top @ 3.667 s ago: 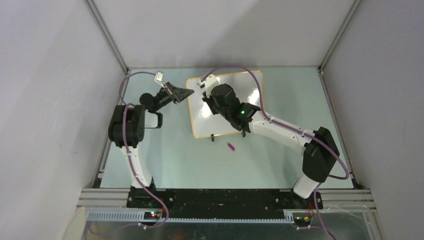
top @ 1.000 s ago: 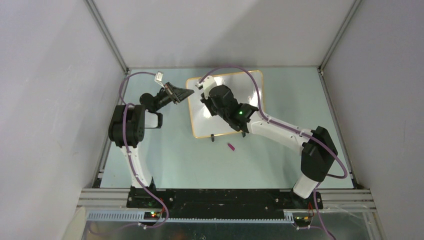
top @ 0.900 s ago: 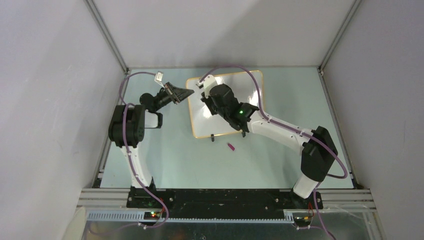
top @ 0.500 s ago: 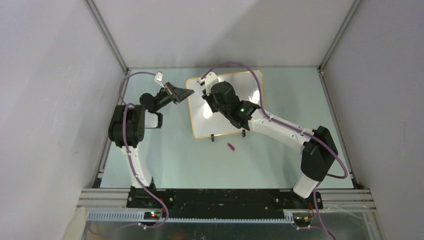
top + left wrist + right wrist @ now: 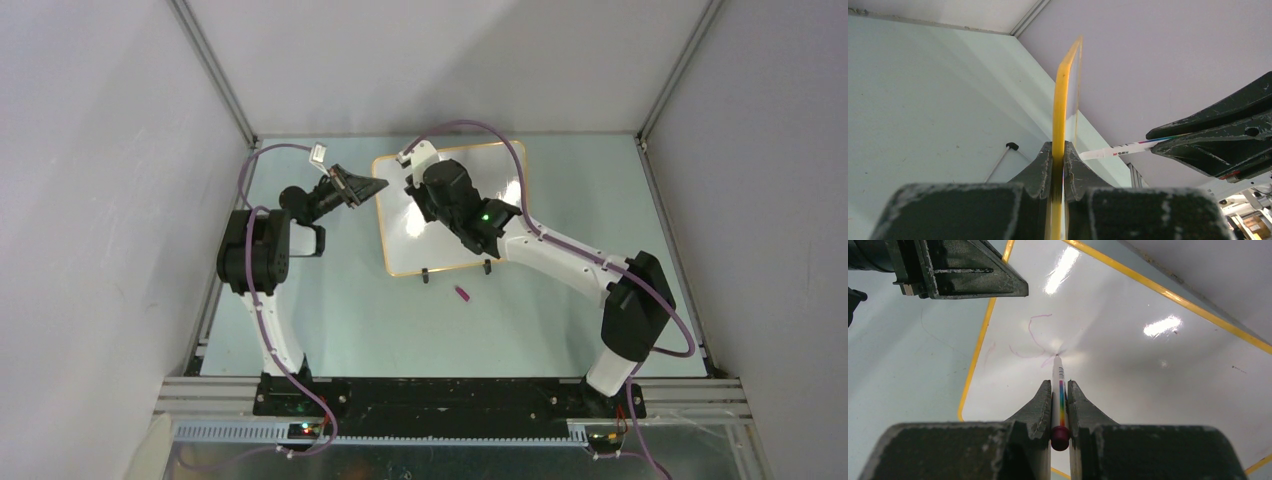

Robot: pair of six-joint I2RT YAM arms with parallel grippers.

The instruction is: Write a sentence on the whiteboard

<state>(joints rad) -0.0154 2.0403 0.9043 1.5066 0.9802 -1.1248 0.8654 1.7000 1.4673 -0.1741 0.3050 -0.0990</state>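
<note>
The whiteboard (image 5: 500,180), glossy white with an orange-yellow frame, stands tilted on two black clip feet on the table. My left gripper (image 5: 375,186) is shut on its left edge; the frame (image 5: 1063,100) runs edge-on between the jaws. My right gripper (image 5: 1060,390) is shut on a white marker (image 5: 1059,390) with a rainbow stripe and dark red end. The marker tip touches the board (image 5: 1148,370) beside faint purple strokes (image 5: 1035,337). The marker (image 5: 1128,147) also shows in the left wrist view.
A small purple marker cap (image 5: 463,294) lies on the pale green table (image 5: 340,310) in front of the board. Grey walls and aluminium posts enclose the table. The left gripper's fingers (image 5: 963,275) sit just left of the strokes.
My right gripper and the marker have shifted slightly up and away along the board. The left gripper and the board have not moved.
</note>
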